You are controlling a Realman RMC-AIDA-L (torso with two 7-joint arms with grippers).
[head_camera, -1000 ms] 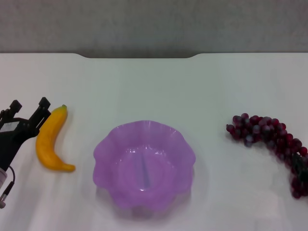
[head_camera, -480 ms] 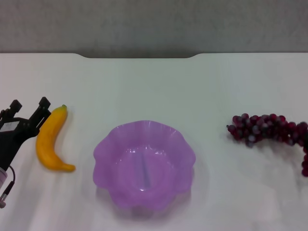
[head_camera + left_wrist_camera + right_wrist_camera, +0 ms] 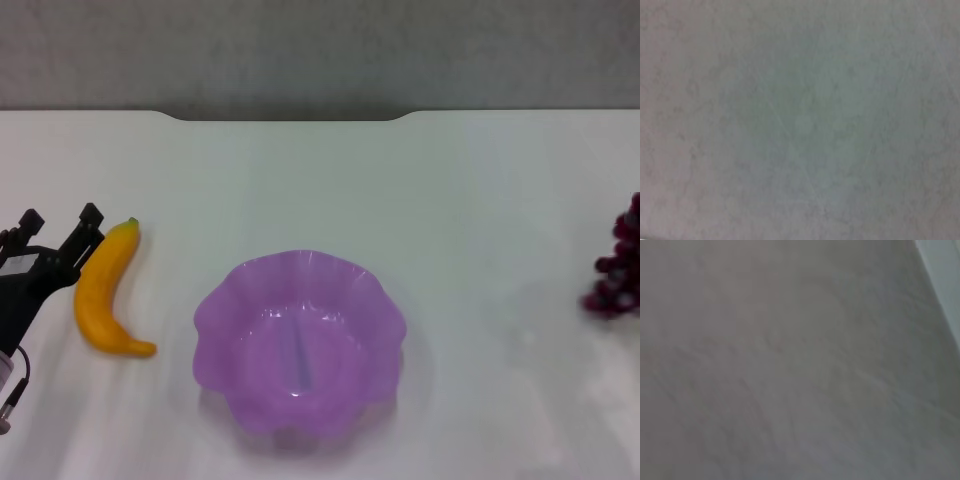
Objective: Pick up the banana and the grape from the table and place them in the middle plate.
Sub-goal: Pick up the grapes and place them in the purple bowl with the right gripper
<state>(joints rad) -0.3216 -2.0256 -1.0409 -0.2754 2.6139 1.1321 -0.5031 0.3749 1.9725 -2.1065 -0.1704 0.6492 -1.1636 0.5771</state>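
Observation:
The yellow banana [image 3: 104, 291] lies on the white table [image 3: 320, 180] at the left, stem tip pointing away from me. My left gripper [image 3: 60, 226] stands open just left of it; its nearer finger is well above the table, not touching the banana, and nothing is between the fingers. The purple middle plate [image 3: 214, 322] sits at the centre front with nothing in it. At the right edge of the head view only part of the dark red grape [image 3: 618, 266] shows, hanging as a short upright cluster. The right gripper is out of view. Both wrist views show mostly the grey wall.
The table's far edge [image 3: 290, 117] has a shallow notch, with a grey wall behind it. A cable [image 3: 14, 392] hangs from the left arm near the front left corner.
The grape bunch has swung up and moved right, from lying stretched on the table to hanging mostly out of the head view. Banana, plate and left gripper have not moved.

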